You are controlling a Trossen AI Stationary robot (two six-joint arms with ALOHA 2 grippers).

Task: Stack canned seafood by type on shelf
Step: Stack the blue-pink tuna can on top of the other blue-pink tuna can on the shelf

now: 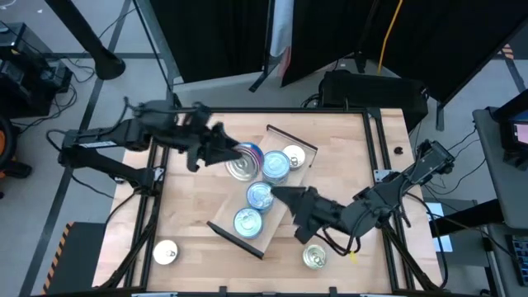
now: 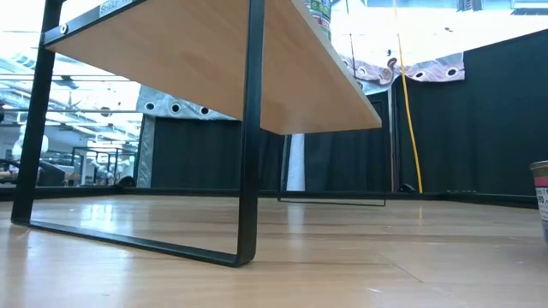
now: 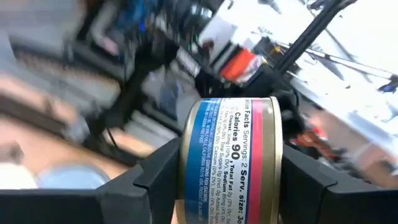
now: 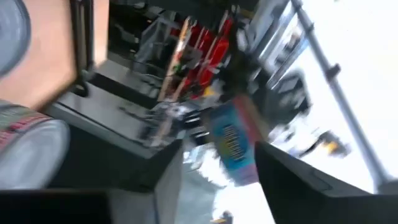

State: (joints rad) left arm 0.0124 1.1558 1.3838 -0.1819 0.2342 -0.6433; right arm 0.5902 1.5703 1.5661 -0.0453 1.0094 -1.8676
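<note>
Black curtains and loose cables ring the butcher-block table (image 1: 198, 239) seen from above, where the shelf (image 1: 227, 216) lies aslant at centre with blue-topped tins (image 1: 259, 196) in a line along it. Two silver-topped tins sit off it on the tabletop: one (image 1: 166, 252) near the front left corner, one (image 1: 315, 257) beside the right arm. The left gripper (image 1: 233, 154) is at the shelf's far end, closed on a tin (image 1: 244, 161); the right gripper (image 1: 282, 198) reaches toward the middle tins, whether parted or closed I cannot tell.

Level with the tabletop, the shelf's underside (image 2: 214, 60) and dark frame (image 2: 249, 128) show, with a tin at the right edge, no grippers.

At the left wrist, both fingers (image 3: 155, 180) press the flat ends of the tin (image 3: 230, 158). It looks rigid, smooth and likely slippery, pinched across its height like this.

At the right wrist, blurred fingers (image 4: 168, 180) hold nothing I can make out.
</note>
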